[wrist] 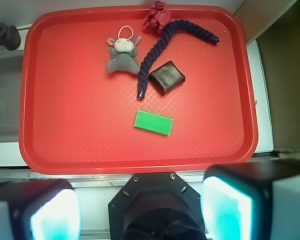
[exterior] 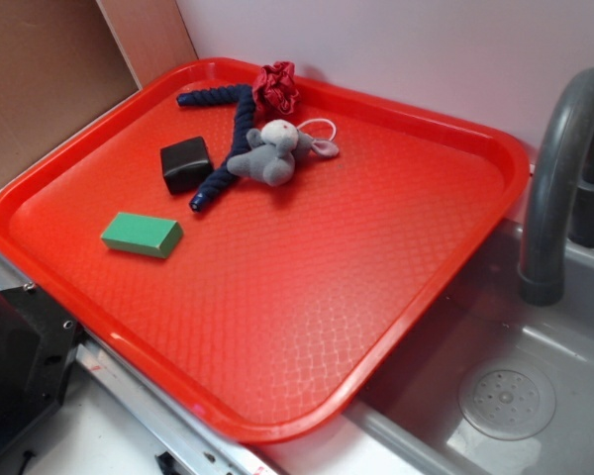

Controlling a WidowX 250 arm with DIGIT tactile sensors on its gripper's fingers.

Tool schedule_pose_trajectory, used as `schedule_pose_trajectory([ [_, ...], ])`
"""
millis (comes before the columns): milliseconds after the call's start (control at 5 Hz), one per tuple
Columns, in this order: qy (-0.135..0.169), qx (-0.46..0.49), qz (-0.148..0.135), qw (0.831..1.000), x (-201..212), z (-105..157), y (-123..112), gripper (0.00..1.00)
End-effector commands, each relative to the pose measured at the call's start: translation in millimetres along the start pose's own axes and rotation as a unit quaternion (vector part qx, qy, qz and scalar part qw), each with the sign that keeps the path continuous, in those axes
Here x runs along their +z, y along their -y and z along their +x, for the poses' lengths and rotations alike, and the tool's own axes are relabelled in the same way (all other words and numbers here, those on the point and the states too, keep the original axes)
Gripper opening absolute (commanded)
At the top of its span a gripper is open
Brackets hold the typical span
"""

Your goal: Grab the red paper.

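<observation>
The red paper (exterior: pixel 275 87) (wrist: pixel 157 15) is a small dark red ruffled wad at the far rim of the big red tray (exterior: pixel 277 327) (wrist: pixel 90 145). It touches the bend of a dark blue rope (exterior: pixel 228 134) (wrist: pixel 162 47). A grey plush mouse (exterior: pixel 272 150) (wrist: pixel 122 55) lies just beside it. My gripper (wrist: pixel 140 212) shows only in the wrist view, high above the tray's near edge and far from the paper. It is open, its two pale pads (wrist: pixel 225 210) wide apart with nothing between them.
A black block (exterior: pixel 185 163) (wrist: pixel 166 77) and a green block (exterior: pixel 142 235) (wrist: pixel 153 122) lie on the tray. A grey sink (exterior: pixel 495 396) with a curved faucet (exterior: pixel 554 188) stands right of the tray. Brown boards (exterior: pixel 49 79) lean at the back left.
</observation>
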State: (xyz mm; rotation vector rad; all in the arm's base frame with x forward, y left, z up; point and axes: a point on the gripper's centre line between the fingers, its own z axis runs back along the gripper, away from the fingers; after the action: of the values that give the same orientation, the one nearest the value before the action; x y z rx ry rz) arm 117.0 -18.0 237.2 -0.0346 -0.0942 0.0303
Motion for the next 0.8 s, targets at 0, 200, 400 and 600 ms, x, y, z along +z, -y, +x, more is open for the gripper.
schedule_pose_trajectory([
  [0,0.000,0.000,0.000,1.000,0,0,0,1.00],
  [200,0.058,0.069,0.009,0.996,-7,17,-7,1.00],
  [400,0.110,0.128,0.045,0.985,-25,45,-13,1.00],
  [600,0.167,0.170,0.072,0.968,-42,72,-24,1.00],
])
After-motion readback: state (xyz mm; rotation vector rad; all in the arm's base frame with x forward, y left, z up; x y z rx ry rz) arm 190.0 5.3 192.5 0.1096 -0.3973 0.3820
